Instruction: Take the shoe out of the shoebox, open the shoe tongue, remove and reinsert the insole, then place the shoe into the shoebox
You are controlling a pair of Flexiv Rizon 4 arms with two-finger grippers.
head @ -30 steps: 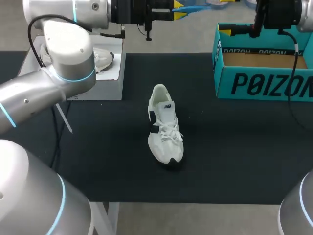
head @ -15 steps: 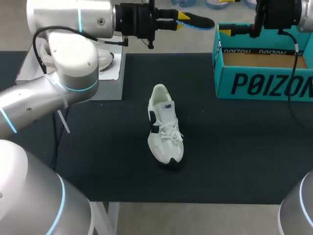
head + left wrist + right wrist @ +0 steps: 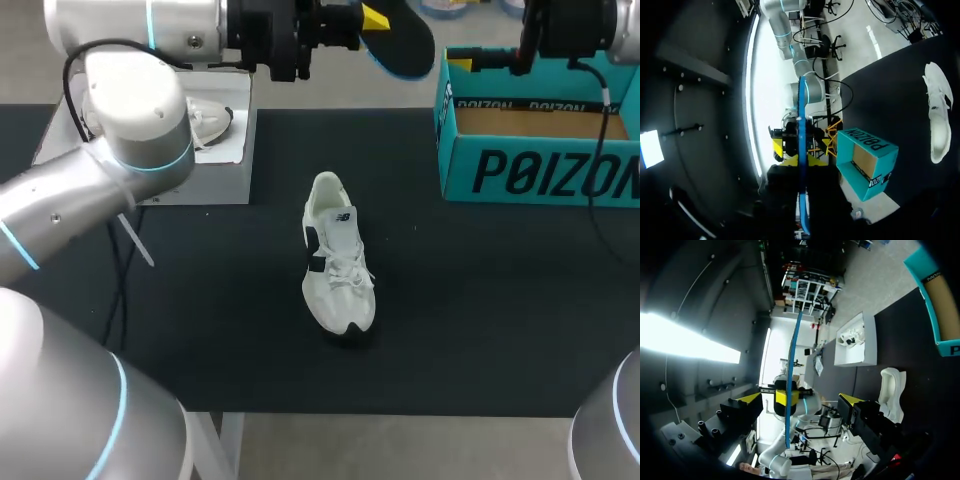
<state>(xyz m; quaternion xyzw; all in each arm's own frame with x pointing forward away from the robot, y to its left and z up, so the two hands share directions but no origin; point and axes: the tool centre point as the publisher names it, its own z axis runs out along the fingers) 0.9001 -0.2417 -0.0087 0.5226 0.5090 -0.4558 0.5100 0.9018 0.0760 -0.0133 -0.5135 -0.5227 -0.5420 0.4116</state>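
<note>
The white shoe [image 3: 337,255] lies on its sole mid-table, toe towards the front edge; it also shows as the shoe [image 3: 937,117] and the shoe [image 3: 892,390]. At the back right stands the teal shoebox [image 3: 540,150], lidless and with nothing in it, the same shoebox [image 3: 865,162]. My left gripper [image 3: 372,18] is high above the table's back, shut on a dark, blue-edged insole [image 3: 402,42], whose insole [image 3: 801,150] is edge-on. My right gripper [image 3: 801,400] faces it, open wide, with the insole [image 3: 791,370] ahead between its fingers, untouched. One right finger [image 3: 485,62] shows above the box.
An open white box [image 3: 200,160] at the back left holds a second white shoe [image 3: 212,118]. A black cable [image 3: 597,130] hangs from my right arm over the shoebox. The dark mat [image 3: 480,300] reaches the table's front edge.
My left gripper has turned the insole from lying edge-on to showing its broad dark face, and has drawn closer to the shoebox. The right arm and the shoe have stayed put.
</note>
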